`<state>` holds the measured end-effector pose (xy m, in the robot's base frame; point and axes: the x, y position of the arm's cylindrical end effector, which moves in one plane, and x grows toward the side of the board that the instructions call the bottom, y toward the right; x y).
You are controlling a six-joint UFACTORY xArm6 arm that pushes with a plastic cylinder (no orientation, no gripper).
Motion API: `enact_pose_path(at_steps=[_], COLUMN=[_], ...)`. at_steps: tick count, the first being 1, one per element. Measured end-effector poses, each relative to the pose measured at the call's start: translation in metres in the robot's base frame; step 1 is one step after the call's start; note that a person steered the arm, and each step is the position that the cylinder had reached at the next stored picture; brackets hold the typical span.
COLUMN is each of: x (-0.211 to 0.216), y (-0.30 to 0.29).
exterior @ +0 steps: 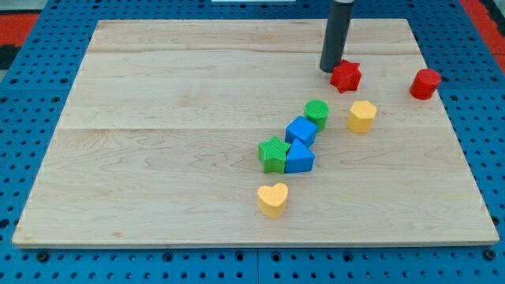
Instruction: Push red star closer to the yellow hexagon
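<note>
The red star [346, 76] lies on the wooden board near the view's top right. The yellow hexagon [361, 116] lies just below it, a short gap apart and slightly to the right. My tip [330, 69] sits at the star's upper left edge, touching or nearly touching it. The dark rod rises from there out of the view's top.
A red cylinder [424, 84] stands at the right edge of the board [158, 142]. A green cylinder [316, 113], two blue blocks [301, 131] [299, 158] and a green star [273, 153] cluster at the centre. A yellow heart [273, 199] lies below them.
</note>
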<state>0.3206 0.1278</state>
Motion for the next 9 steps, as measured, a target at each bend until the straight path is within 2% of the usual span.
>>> enact_pose_path(at_steps=[3,4,6,8,9], x=[0.001,0.001,0.003,0.041,0.045], y=[0.072,0.075,0.045,0.044,0.044])
